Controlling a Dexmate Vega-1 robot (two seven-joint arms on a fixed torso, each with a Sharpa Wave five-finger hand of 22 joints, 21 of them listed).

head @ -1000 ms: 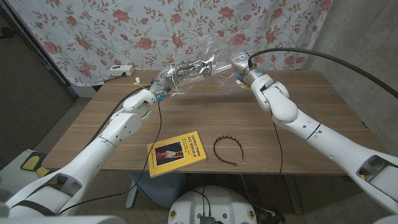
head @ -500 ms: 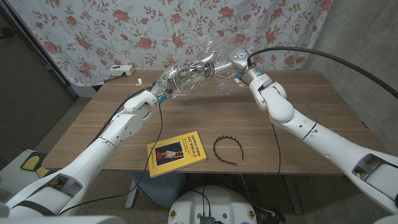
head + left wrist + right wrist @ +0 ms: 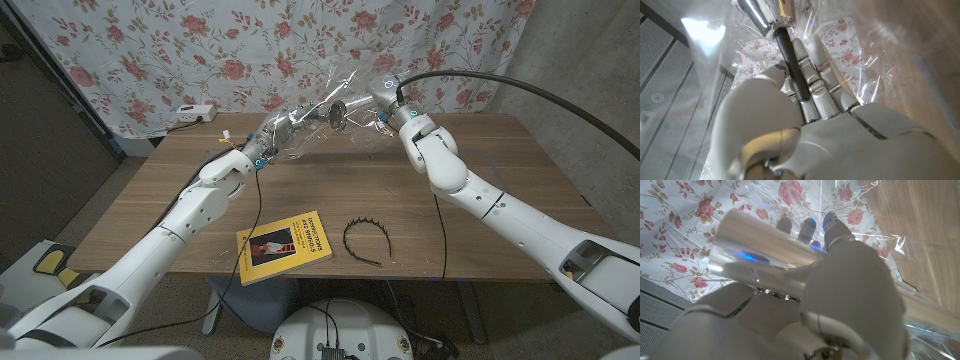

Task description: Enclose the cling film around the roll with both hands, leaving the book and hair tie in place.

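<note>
Held aloft over the far part of the wooden surface (image 3: 150, 210): the roll (image 3: 335, 108), shiny and wrapped in crinkled cling film (image 3: 345, 85). Gripped at 1 end by the left hand (image 3: 272, 133), fingers (image 3: 815, 75) closed around a dark rod amid the film. Gripped at the other end by the right hand (image 3: 380, 100), curled over the silvery cylinder. Lying near the front edge: the yellow book (image 3: 284, 245), and just beside it, apart, the black hair tie (image 3: 366, 240).
</note>
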